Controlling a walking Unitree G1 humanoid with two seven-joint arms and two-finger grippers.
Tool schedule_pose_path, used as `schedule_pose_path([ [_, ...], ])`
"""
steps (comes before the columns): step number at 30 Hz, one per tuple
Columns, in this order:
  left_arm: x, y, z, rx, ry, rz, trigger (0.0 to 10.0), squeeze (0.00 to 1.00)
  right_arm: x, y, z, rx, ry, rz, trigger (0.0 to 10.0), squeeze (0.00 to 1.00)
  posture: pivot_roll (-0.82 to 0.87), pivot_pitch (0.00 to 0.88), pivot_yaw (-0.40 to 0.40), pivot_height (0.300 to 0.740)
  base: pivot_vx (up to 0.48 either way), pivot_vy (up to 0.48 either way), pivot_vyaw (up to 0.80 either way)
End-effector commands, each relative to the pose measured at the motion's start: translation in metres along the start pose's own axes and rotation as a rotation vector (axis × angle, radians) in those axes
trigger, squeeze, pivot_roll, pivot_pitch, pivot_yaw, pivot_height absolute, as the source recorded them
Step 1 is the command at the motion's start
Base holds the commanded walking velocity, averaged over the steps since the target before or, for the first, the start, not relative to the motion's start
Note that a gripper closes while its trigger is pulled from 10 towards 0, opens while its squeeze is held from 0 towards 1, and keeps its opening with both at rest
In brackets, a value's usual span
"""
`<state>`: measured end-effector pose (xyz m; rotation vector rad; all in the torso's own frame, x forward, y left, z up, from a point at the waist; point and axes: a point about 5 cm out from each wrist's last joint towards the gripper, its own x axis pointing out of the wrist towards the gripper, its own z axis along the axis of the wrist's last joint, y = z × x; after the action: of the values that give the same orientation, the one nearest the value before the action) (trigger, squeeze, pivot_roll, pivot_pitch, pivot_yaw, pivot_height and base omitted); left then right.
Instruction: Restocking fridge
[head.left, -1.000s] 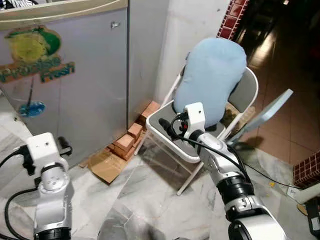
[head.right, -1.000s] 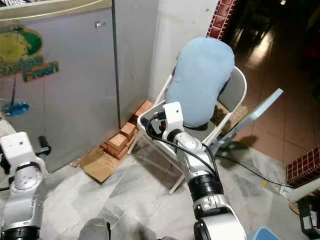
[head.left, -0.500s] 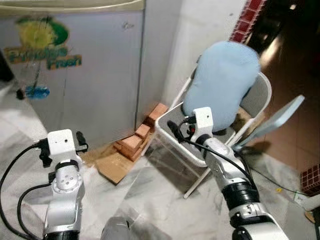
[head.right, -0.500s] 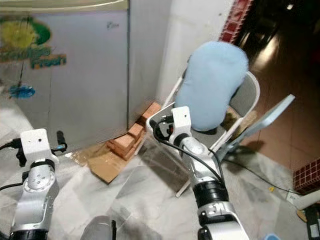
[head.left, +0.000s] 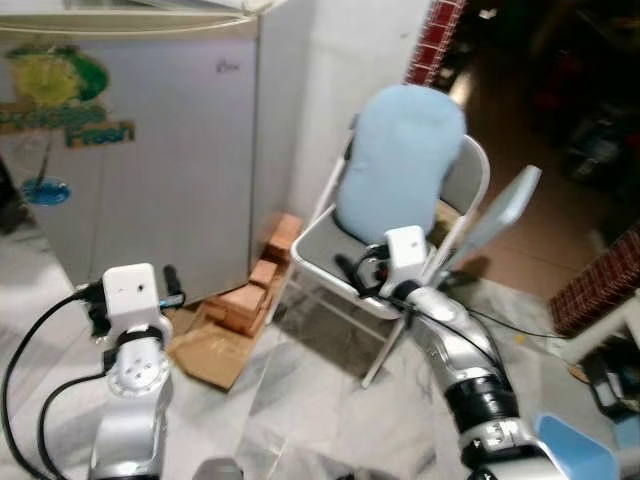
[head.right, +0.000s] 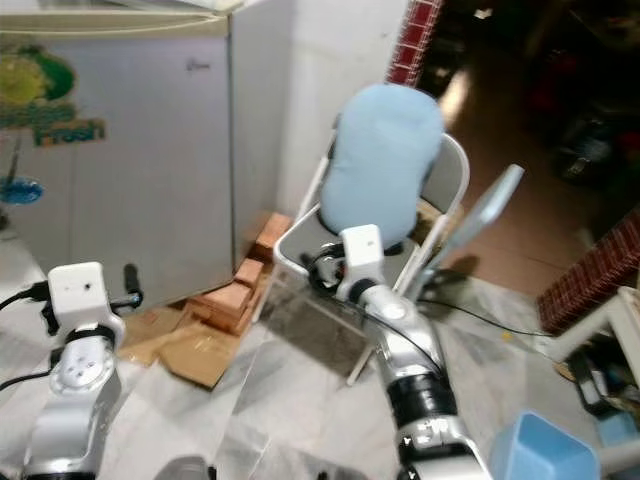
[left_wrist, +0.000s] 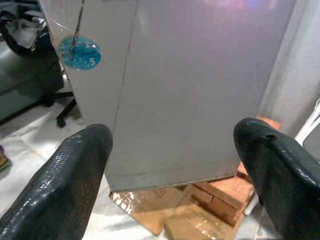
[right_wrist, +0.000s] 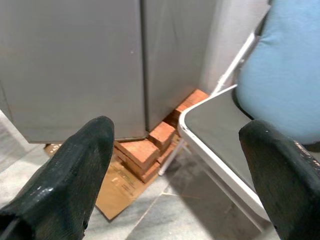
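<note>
The grey fridge (head.left: 160, 170), with a green and yellow "Fresh" sticker (head.left: 60, 95), stands at the left with its door closed. My left gripper (head.left: 135, 300) hovers low in front of it, open and empty. In the left wrist view its fingers (left_wrist: 65, 190) are spread wide toward the fridge door (left_wrist: 190, 75). My right gripper (head.left: 360, 272) is raised over the front of a folding chair's seat (head.left: 325, 250), also open with nothing held. Its wrist view has the fingers (right_wrist: 60, 190) framing the fridge's lower corner (right_wrist: 142, 65) and the chair seat (right_wrist: 220, 130).
A pale blue cushion (head.left: 400, 165) leans on the chair's back. Red bricks (head.left: 265, 275) and flattened cardboard (head.left: 205, 350) lie at the fridge's foot. A grey board (head.left: 500, 210) leans right of the chair. A blue bin (head.left: 575, 450) sits at the lower right on the marble floor (head.left: 300, 400).
The whole picture has shifted left, so the camera has turned right, bringing the blue bin into view. Both arms have moved a little, grippers still open; nothing was taken or let go.
</note>
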<state>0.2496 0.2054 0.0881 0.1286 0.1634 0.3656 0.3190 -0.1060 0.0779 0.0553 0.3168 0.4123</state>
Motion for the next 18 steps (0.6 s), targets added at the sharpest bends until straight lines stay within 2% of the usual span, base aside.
schedule_pose_path([
  [1, -0.0014, -0.0075, 0.0032, -0.02, -0.006, -0.023, 10.0, 0.0, -0.0038, -0.0127, 0.0034, -0.016, -0.002, -0.037, 10.0, 0.0, 0.1, 0.0, -0.119, 0.74, 0.0, 0.476, 0.0],
  [18, -0.001, -0.0093, 0.004, -0.048, -0.005, -0.047, 10.0, 0.0, -0.004, -0.0119, -0.0007, -0.022, 0.021, -0.032, 10.0, 0.0, 0.11, 0.0, -0.126, 0.74, 0.0, 0.479, 0.0],
])
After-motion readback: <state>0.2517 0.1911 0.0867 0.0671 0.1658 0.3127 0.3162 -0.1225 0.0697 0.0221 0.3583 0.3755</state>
